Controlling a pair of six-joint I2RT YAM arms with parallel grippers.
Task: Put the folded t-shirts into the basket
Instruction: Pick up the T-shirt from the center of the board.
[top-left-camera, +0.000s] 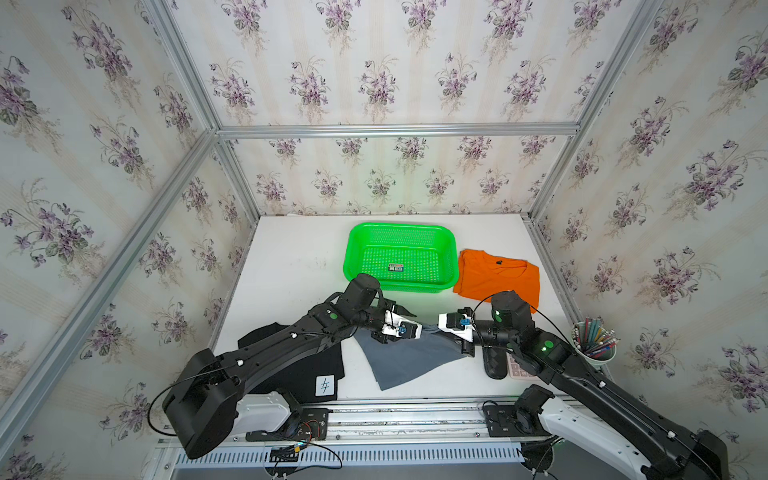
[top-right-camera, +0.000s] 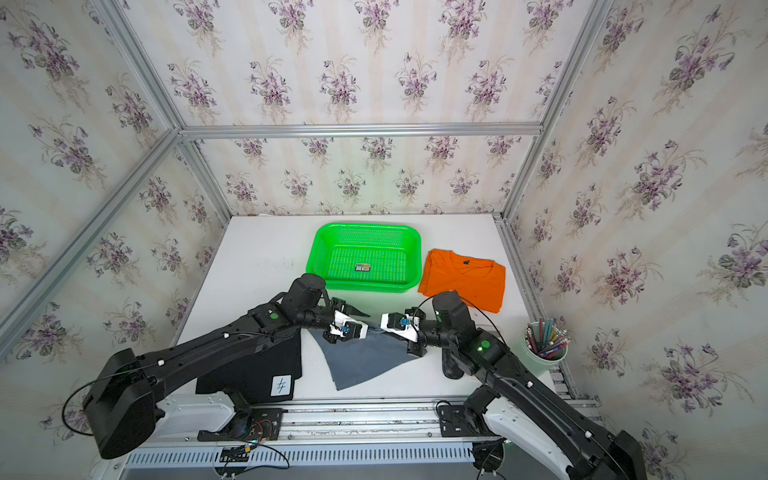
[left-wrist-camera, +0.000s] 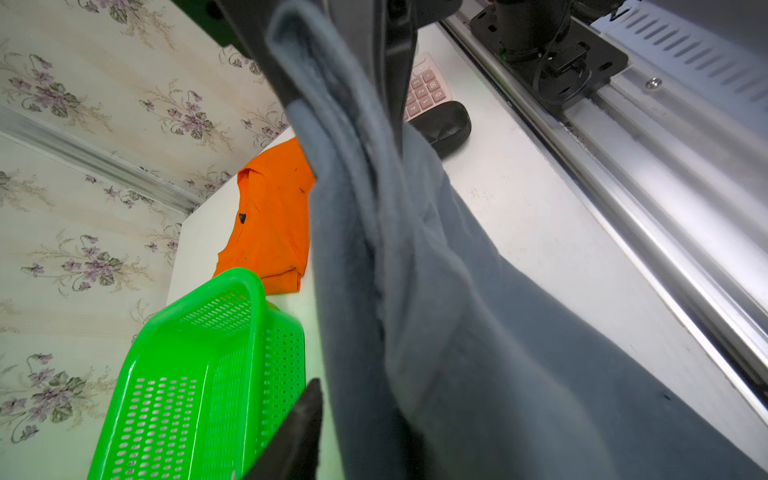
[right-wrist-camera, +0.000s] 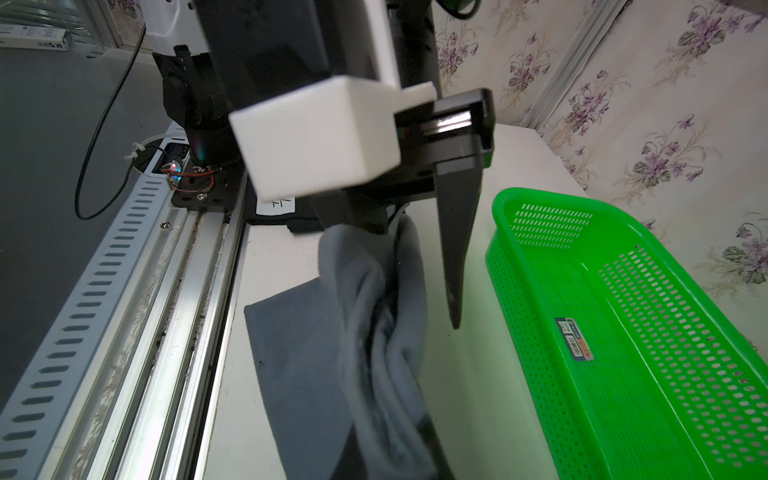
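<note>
The white table (top-left-camera: 291, 266) carries one green basket (top-left-camera: 399, 227). It stands beyond both sets of fingers, on the side away from the arm bases, with one sticker (top-left-camera: 396, 267) on its floor.

There are three t-shirts, all outside the basket. The black t-shirt (top-left-camera: 303, 374) lies flat behind the left fingers, under that arm. The orange t-shirt (top-left-camera: 496, 276) lies flat beyond the right fingers, just beside the basket. The grey t-shirt (top-left-camera: 409, 359) is strung between the two grippers, its upper edge lifted and its lower corner on the table nearer the arm bases.

The right gripper (top-left-camera: 435, 330) has its fingers pressed together on a bunched fold of the grey cloth. The left gripper (top-left-camera: 415, 324), tip to tip with it, stands parted. In the right wrist view one finger (right-wrist-camera: 453, 249) is clear of the cloth on the basket side. The cloth bunches where the other finger is hidden, and I cannot tell whether it rests on that finger.
</note>
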